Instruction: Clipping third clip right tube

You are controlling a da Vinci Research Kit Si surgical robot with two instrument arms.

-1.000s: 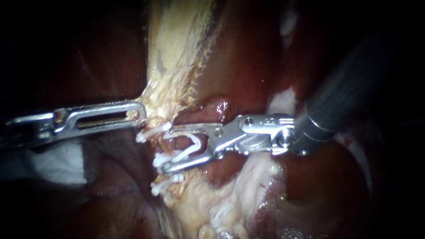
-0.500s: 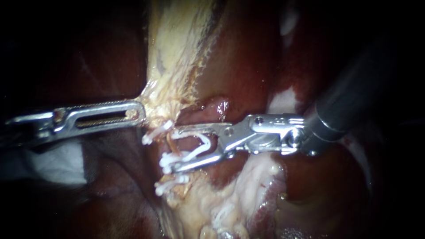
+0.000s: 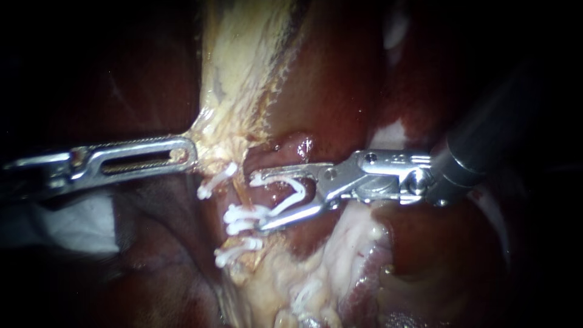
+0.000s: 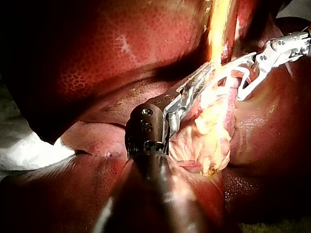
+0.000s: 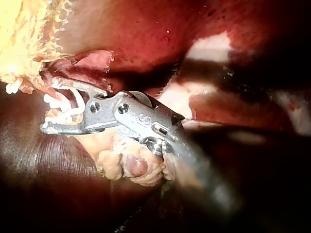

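My right instrument (image 3: 259, 202) spreads its jaws wide, cradling an open clip (image 3: 293, 193), with the right tube (image 3: 235, 195) just past its tips. My left instrument (image 3: 187, 152) pinches pale tissue (image 3: 212, 143). Closing here could miss the tube or, I think, snag the seated clips (image 3: 243, 214)

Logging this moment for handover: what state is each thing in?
left instrument: shut on pale tissue
right instrument: spread wide, holding the loaded clip
loaded clip: open
placed clips: closed
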